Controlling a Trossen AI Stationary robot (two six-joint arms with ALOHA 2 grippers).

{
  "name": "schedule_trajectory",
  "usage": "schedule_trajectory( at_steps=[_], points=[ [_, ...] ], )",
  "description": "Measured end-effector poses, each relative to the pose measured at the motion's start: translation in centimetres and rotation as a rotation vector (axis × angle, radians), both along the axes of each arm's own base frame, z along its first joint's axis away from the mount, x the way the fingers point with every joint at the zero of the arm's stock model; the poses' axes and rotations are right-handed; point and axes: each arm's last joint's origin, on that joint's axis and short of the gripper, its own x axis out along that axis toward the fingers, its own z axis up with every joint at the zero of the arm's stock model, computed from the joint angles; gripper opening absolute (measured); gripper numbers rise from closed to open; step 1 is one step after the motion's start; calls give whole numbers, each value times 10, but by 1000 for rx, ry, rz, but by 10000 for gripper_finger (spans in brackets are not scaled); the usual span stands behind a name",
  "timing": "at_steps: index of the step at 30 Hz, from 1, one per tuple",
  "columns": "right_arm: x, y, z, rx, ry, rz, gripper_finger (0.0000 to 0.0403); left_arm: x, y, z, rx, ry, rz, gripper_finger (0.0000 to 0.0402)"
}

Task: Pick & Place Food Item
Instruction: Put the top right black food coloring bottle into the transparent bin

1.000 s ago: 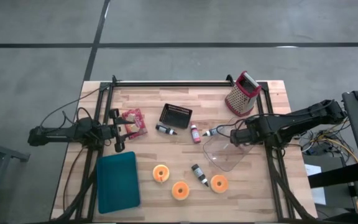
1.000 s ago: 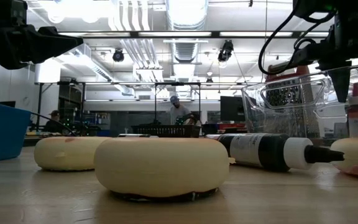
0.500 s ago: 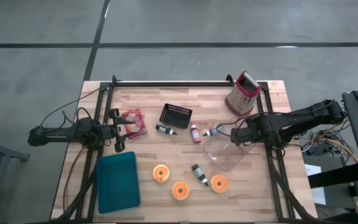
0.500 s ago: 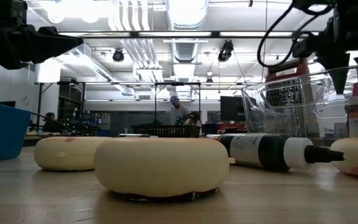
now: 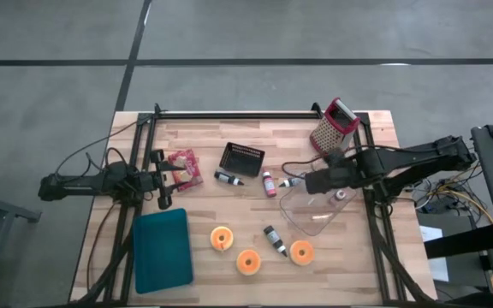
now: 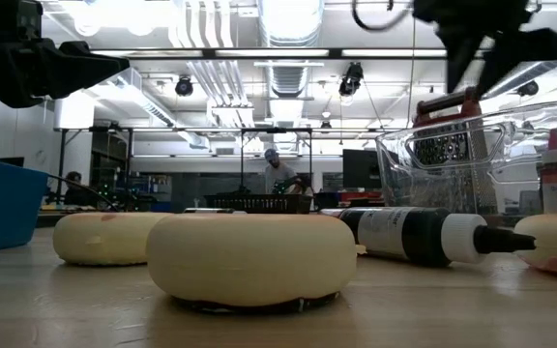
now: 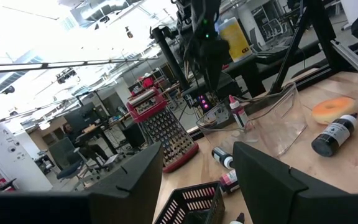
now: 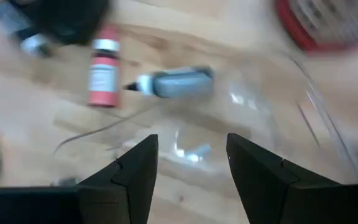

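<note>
- The right gripper (image 5: 313, 181) was seen above the far edge of the clear container (image 5: 313, 214), on the right half of the table (image 5: 229, 137); its fingers (image 8: 135, 171) were parted, with nothing held between them.
- The food items were taken to be the three orange-and-cream rounds near the front edge: one (image 5: 302, 251) just in front of the container, one (image 5: 248, 261) in the middle, one (image 5: 221, 239) further left.
- From the right gripper, the nearest round lay toward the near side and slightly left, past the container; being round, it showed no long axis to align with.
- The left gripper (image 5: 168, 178) was held at the left, beside the red packet (image 5: 183, 166) and beyond the blue tray (image 5: 162, 249), its fingers (image 7: 129, 186) also apart and empty.
- The right arm was judged the nearer to that round; the left arm was judged closer to the leftmost one.
</note>
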Motion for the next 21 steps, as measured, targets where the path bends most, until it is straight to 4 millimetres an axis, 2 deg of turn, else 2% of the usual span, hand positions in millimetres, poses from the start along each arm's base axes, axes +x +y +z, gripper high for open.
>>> schedule_trajectory(
  at_steps=[5, 8, 14, 21],
  points=[
    [22, 2, 4, -250, 110, 423, 185, 0, 0, 0, 0, 2, 0, 200],
    [35, 3, -1, -360, 218, 598, 185, 0, 0, 0, 0, 3, 0, 200],
    [65, 4, -20, -503, 402, 841, 185, 0, 0, 0, 0, 3, 0, 200],
    [102, 1, -31, -543, 455, 1003, 185, 0, 0, 0, 0, 3, 0, 200]
  ],
)
